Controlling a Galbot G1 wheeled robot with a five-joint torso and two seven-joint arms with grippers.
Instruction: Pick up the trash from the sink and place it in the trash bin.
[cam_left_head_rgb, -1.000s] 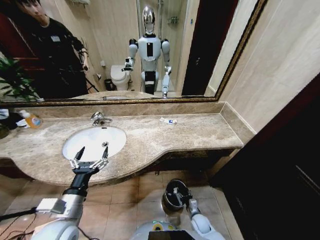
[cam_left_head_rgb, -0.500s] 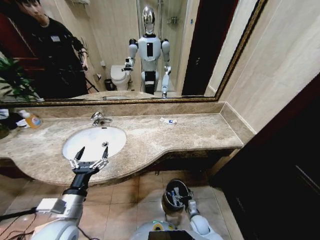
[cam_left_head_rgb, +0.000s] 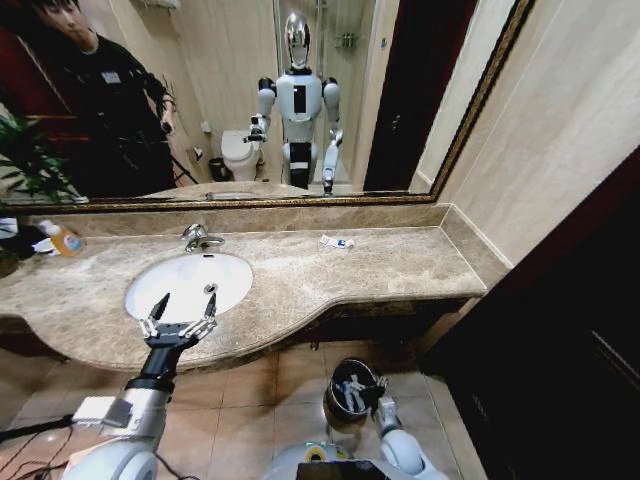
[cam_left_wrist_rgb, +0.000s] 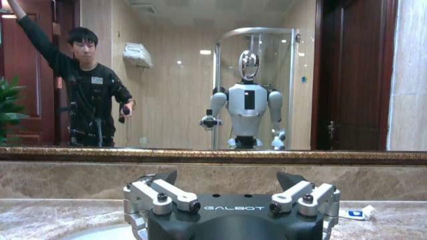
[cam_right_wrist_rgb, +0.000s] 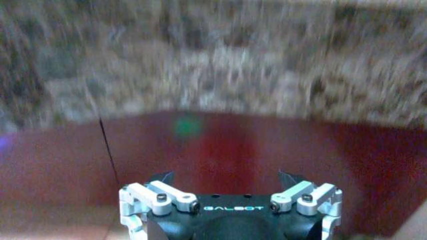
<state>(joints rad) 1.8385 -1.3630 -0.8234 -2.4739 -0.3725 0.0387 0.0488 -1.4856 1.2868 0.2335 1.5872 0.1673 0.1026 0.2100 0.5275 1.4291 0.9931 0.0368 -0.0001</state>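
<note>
Left pincer (cam_left_head_rgb: 180, 311) hangs over the near rim of the sink (cam_left_head_rgb: 190, 285), fingers spread wide, nothing between them. From the left wrist view the same pincer (cam_left_wrist_rgb: 227, 182) shows both tips apart, the mirror ahead of it and a bit of basin just below.

Down low, the right pincer (cam_left_head_rgb: 383, 403) sits beside the bin (cam_left_head_rgb: 352, 390), just off its rim on the floor side under the table (cam_left_head_rgb: 300, 275). In the right wrist view this pincer (cam_right_wrist_rgb: 227, 180) stands open as well, empty, facing the marble edge and the dark red panel beneath it. White bits lie inside the bin, touching the bottom as far as I can tell.

So where's the trash? The basin below the left pincer looks bare: I can make out only the drain and the tap (cam_left_head_rgb: 197, 237) beyond the fingertips. 1 flat white packet (cam_left_head_rgb: 337, 242) with a blue mark lies on the table, well off to the right of the left pincer and beyond it, near the back wall; it also shows past the right tip (cam_left_wrist_rgb: 355, 214) in the wrist view.

My read: a drop into the bin looks just done, and the sink seems close to cleared. If anything is left, it's that 1 packet. The next move would call for the right pincer to rise and reach forward, come down flat over the packet, and close on a very thin, low thing against hard marble — easy to skid it instead of lifting it.
</note>
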